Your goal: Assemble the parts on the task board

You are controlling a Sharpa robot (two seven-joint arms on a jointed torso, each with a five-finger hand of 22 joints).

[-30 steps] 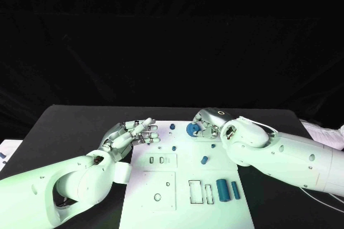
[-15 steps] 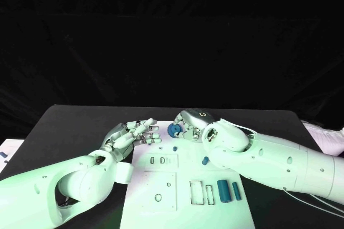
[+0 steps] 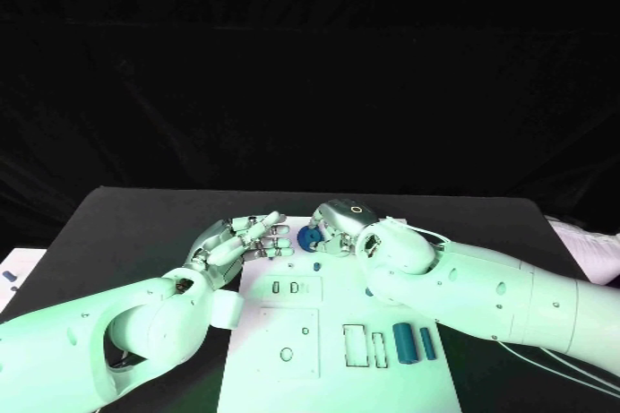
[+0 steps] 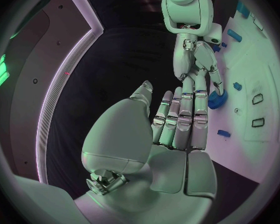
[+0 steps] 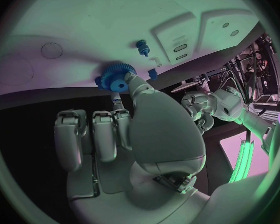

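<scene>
I see a black table (image 3: 129, 218) against a dark, unlit backdrop. The white task board (image 3: 339, 377) lies in the table's middle, running from its far part toward the near edge.

The board carries rectangular slots and small round holes. Two blue bars (image 3: 412, 342) lie side by side near its right edge, toward the near end. A small blue peg (image 3: 315, 266) stands in the far half, and a second small blue piece (image 4: 237, 86) lies further in on the board.

The task's main item is a blue toothed gear (image 3: 309, 238) with a paler hub. It sits at the far end of the board, between the two hands. In the right wrist view its teeth and hub (image 5: 117, 79) show clearly.

The right hand (image 3: 341, 224) grips the gear: a fingertip and the thumb pinch its rim, and the other fingers are curled back.

The left hand (image 3: 245, 241) hovers at the board's far left corner, just beside the gear. Its fingers are extended, close together and hold nothing. Its fingertips do not touch the gear.
</scene>
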